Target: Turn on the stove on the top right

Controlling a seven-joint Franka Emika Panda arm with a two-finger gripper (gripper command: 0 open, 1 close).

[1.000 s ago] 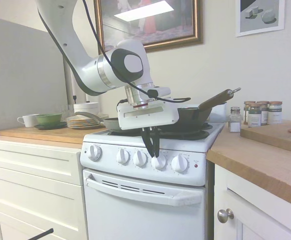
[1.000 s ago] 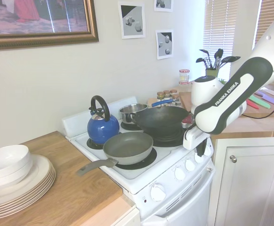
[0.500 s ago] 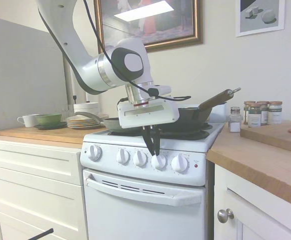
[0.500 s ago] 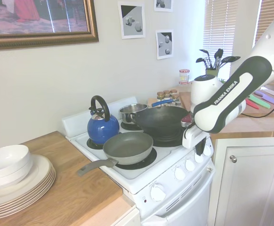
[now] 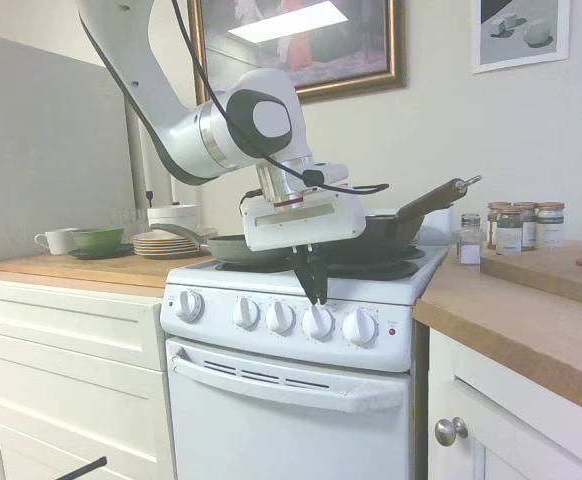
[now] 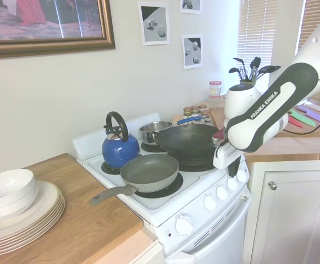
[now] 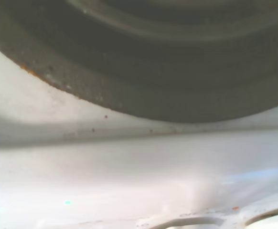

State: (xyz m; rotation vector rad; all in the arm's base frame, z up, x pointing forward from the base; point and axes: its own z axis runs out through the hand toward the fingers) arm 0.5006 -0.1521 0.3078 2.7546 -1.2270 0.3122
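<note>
Gripper poised at fourth knob on stove front panel.
Fingers close together, pointing down, tips just over the knob's top, apparently to pinch and twist it. Stove between the counters, wok and frying pan on burners.

In the second exterior view, the hand and the knob beneath it are in view below the arm's forearm. In the wrist view, a dark burner is blurred and cropped. Spice jar labels cannot be read.
</note>
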